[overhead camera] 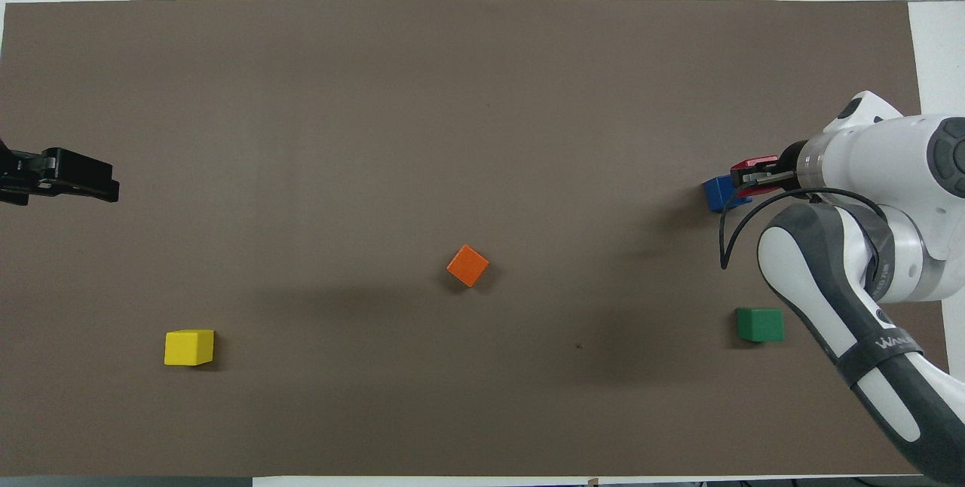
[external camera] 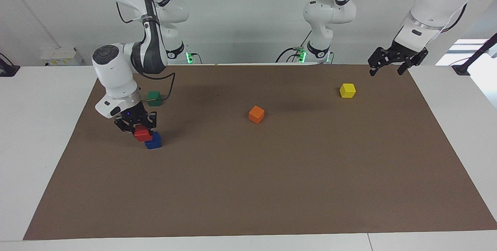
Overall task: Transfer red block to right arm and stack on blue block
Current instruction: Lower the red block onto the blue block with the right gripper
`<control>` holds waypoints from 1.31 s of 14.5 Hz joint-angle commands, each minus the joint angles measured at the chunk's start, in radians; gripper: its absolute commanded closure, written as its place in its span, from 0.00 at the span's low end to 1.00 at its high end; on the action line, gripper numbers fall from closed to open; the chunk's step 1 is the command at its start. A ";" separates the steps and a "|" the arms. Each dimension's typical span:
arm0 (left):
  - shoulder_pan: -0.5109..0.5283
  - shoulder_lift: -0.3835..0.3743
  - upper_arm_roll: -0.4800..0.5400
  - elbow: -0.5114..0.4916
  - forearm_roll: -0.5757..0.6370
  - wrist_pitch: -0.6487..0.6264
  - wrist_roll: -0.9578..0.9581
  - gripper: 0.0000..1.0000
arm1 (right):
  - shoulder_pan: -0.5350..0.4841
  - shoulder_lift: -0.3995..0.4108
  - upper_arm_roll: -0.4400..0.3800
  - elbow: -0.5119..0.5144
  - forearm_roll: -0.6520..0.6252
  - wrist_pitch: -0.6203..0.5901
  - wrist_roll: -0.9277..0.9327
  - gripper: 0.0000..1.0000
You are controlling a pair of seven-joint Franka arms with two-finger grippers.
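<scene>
Nearest the camera in the facing view: blue block (external camera: 153,141) (overhead camera: 720,192), flat on the brown mat (external camera: 248,189) (overhead camera: 452,95), toward the right arm's end of the table. Just over it, a bit off to one side, red block (external camera: 142,133) (overhead camera: 748,164), pinched tight between the fingers of the right gripper (external camera: 136,123) (overhead camera: 763,176). Looks to touch the blue block's top edge, but hard to tell if resting on it. Above the gripper, the right arm (external camera: 116,76) (overhead camera: 889,170), bent down low over the mat.

A little nearer to the robots, green block (external camera: 154,98) (overhead camera: 760,324). Around the middle of the mat, orange block (external camera: 256,114) (overhead camera: 467,265). Toward the left arm's end, yellow block (external camera: 347,90) (overhead camera: 188,347).

Up in the air over the mat's edge at that end, left gripper (external camera: 388,70) (overhead camera: 60,178), fingers apart, holding nothing, waiting.
</scene>
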 commanded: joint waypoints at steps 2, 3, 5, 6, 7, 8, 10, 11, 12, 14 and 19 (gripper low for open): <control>-0.004 -0.008 -0.016 -0.049 0.002 0.007 0.019 0.00 | -0.008 0.012 0.009 -0.010 -0.006 0.042 0.012 1.00; -0.001 -0.008 -0.016 -0.049 0.002 0.009 0.019 0.00 | -0.008 0.015 0.009 -0.010 -0.006 0.044 0.011 1.00; 0.011 -0.008 -0.010 -0.049 0.002 0.010 0.074 0.00 | -0.005 0.024 0.010 -0.010 -0.006 0.067 0.012 1.00; 0.019 -0.008 -0.010 -0.049 0.000 0.009 0.136 0.00 | 0.009 0.029 0.010 -0.010 -0.006 0.068 0.012 1.00; 0.017 -0.007 -0.010 -0.047 0.000 0.013 0.137 0.00 | 0.016 0.030 0.010 -0.010 -0.006 0.070 0.017 1.00; 0.017 -0.007 -0.010 -0.046 0.000 0.015 0.132 0.00 | 0.017 0.033 0.010 -0.010 -0.006 0.070 0.015 1.00; 0.017 -0.007 -0.008 -0.047 0.000 0.017 0.129 0.00 | 0.015 0.036 0.010 -0.011 -0.006 0.070 0.011 1.00; 0.017 -0.007 -0.007 -0.046 0.000 0.026 0.128 0.00 | 0.015 0.038 0.009 -0.011 -0.006 0.070 0.011 1.00; 0.016 -0.005 -0.007 -0.046 0.000 0.036 0.100 0.00 | 0.015 0.038 0.009 -0.013 -0.006 0.070 0.011 1.00; 0.005 -0.002 -0.016 -0.041 0.002 0.040 -0.033 0.00 | 0.015 0.042 0.010 -0.013 -0.006 0.070 0.011 1.00; 0.010 -0.007 -0.010 -0.047 -0.001 0.038 -0.038 0.00 | 0.012 0.032 0.010 -0.045 -0.006 0.068 0.009 1.00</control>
